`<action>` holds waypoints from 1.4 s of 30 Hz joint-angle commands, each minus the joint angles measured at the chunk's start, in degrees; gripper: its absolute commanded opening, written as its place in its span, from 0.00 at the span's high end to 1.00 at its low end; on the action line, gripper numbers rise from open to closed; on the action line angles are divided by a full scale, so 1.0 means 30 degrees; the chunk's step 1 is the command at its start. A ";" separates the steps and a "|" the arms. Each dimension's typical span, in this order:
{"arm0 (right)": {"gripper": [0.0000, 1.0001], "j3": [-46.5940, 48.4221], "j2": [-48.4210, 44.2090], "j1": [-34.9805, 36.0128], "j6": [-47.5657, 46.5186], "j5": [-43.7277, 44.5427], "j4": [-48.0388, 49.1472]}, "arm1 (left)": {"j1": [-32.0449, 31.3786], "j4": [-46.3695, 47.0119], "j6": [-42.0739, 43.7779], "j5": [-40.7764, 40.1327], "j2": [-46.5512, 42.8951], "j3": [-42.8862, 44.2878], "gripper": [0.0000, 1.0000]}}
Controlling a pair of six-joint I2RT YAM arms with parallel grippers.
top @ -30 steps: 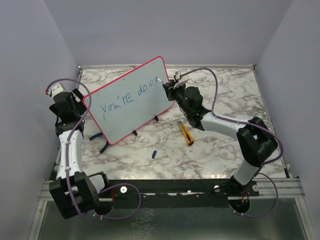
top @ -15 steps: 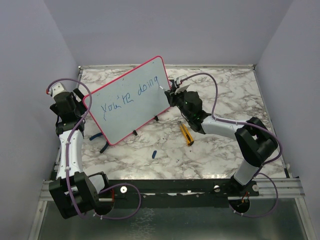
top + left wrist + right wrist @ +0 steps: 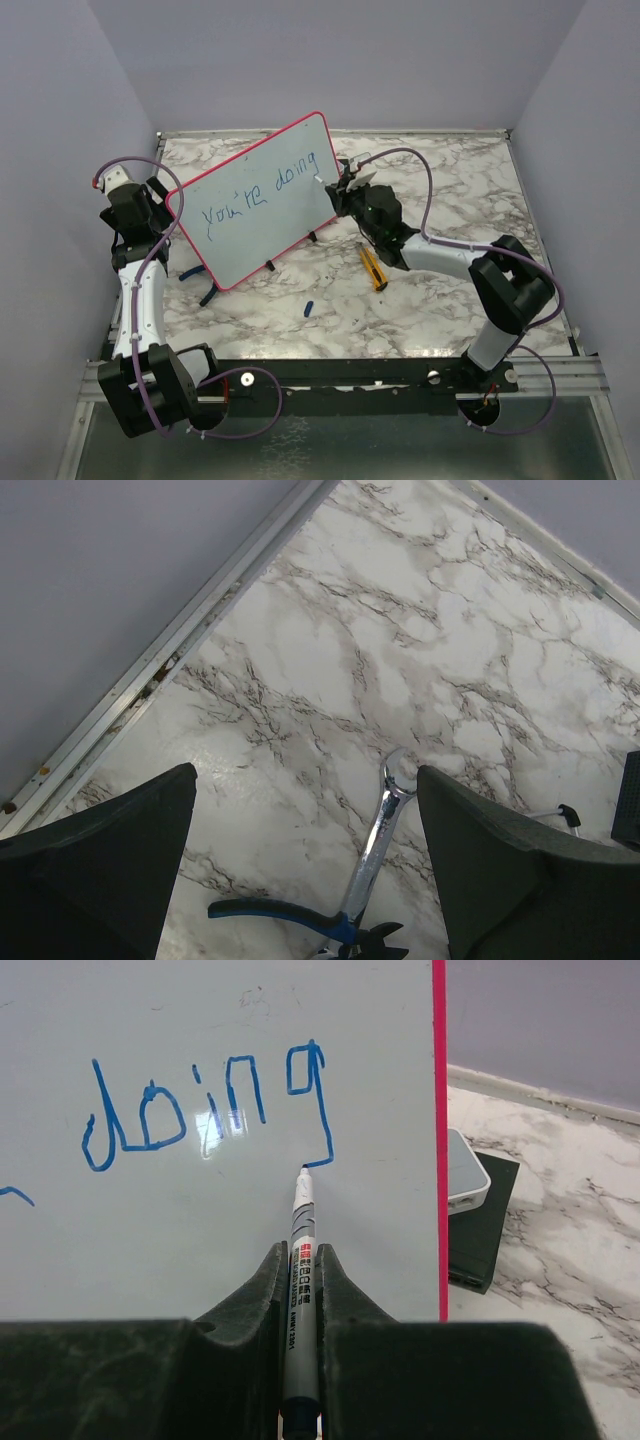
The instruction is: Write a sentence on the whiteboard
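Glossy, smooth whiteboard [image 3: 150, 1230] catching glare at upper left; smooth plastic marker [image 3: 300, 1250]; sheened marble-patterned tabletop [image 3: 330, 660]; bright polished-metal wrench [image 3: 378, 830] at lower centre.

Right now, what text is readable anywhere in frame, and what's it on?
"you're doing": blue handwriting on the whiteboard; the right wrist view shows only "doing".
Label on the marker barrel: a red patch and fine print, too small to read.
Nothing else carries legible text.
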 commanded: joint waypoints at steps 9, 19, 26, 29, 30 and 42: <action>1.00 -0.1386 -0.2059 0.0828 -0.0009 0.0522 0.0863 | -0.0133 0.0399 0.0036 0.0392 -0.0287 -0.0117 0.08; 1.00 -0.3251 -0.6766 0.0861 -0.0079 0.1116 -0.0612 | -0.0119 0.0411 0.0029 0.0419 -0.0369 -0.0153 0.08; 1.00 -0.3772 -0.8530 0.0848 -0.0134 0.0596 -0.1904 | -0.0122 0.0397 0.0036 0.0420 -0.0495 -0.0204 0.08; 1.00 -0.4370 -0.9279 0.0865 0.0275 -0.0107 -0.1997 | -0.0159 0.0396 0.0004 0.0499 -0.0523 -0.0204 0.08; 1.00 -0.4524 -0.9445 0.0874 0.0461 -0.0389 -0.2053 | -0.0162 0.0414 0.0006 0.0546 -0.0545 -0.0190 0.08; 1.00 -0.4909 -0.7825 0.3074 0.1994 -0.1097 -0.1914 | -0.0542 0.0366 0.0090 0.0434 -0.0523 -0.0277 0.08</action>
